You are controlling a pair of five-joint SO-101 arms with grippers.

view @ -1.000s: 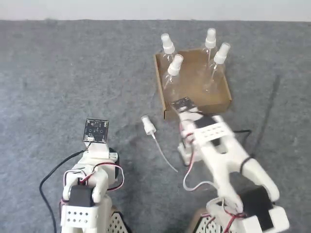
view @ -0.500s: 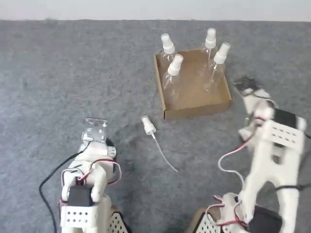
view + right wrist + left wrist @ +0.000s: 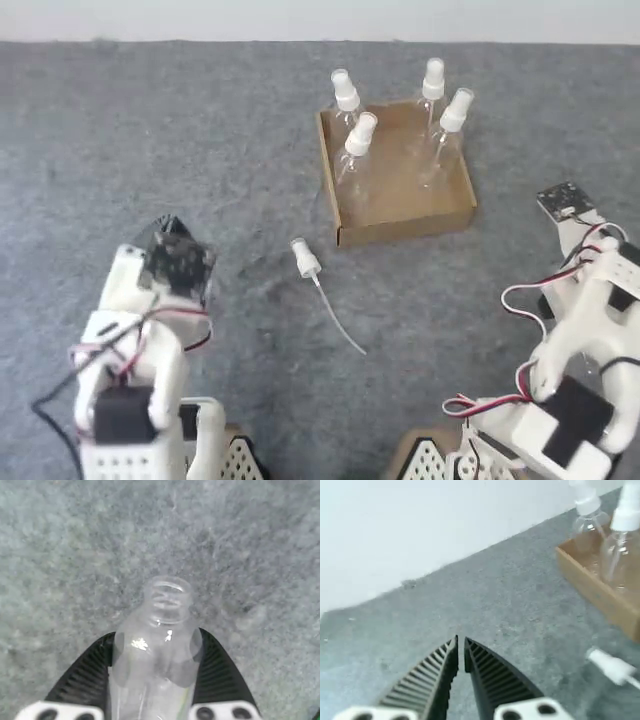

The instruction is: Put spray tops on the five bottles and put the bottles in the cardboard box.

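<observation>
My right hand (image 3: pixel 155 647) is clamped on the uncapped bottle (image 3: pixel 161 622) and my left hand (image 3: pixel 461 647) is closed and empty, so I need to hold the bottle steady and open the left hand over the spray top (image 3: pixel 305 262) lying on the surface near the cardboard box (image 3: pixel 400 226).

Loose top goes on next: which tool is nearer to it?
Left. The left tool is a short way from the top; the right tool, gripping a bottle, is much farther off on the other side.

High view looks down on the table (image 3: pixel 150 130); left wrist view, low, shares its cardboard box (image 3: pixel 400 228) (image 3: pixel 592 587).
</observation>
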